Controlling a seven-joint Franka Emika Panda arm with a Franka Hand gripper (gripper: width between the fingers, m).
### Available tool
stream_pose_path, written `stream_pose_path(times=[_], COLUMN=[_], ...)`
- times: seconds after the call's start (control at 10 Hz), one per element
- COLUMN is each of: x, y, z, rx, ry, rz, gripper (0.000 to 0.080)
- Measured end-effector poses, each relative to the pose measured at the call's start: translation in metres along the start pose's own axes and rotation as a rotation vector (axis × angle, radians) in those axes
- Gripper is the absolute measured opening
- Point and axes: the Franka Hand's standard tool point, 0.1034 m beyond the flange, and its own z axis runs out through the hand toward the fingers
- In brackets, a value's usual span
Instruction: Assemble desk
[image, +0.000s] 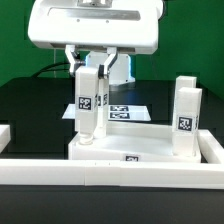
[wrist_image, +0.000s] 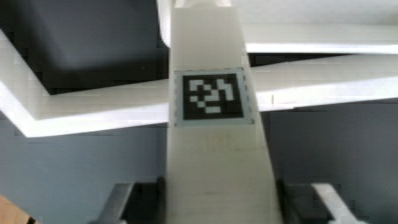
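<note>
I've got the gripper (image: 88, 72) clamped on a leg (image: 87, 108) standing at the desk top's (image: 140, 148) corner, left-center of frame, and any tilt could cross-thread it.

The desk top (image: 130, 150), a wide flat white slab with a tag on its front edge, lies level at the exterior view's 6 o'clock. One white tagged leg (image: 187, 118) stands upright on its 3 o'clock corner. Another tagged leg (image: 88, 105) (wrist_image: 214, 110) stands upright at its 9 o'clock corner.
</note>
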Motion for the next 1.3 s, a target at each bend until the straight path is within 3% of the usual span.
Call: stream_pose_path(times=[0.5,1.0,1.1,1.2,1.3], x=[-0.004,-0.002,-0.002,-0.002,-0.002], y=[-0.002,-0.002,-0.002,-0.002,-0.002], z=[0.012,0.013,0.014,0.014,0.014], rx=[-0.015,-0.027,-0.027,-0.027,-0.027], ry=[0.001,0.031,0.030,0.030,0.030], rz=[-0.015,-0.021,-0.021,-0.021,-0.021], gripper=[0.0288,0.0289,0.0515,0.0515,0.0621])
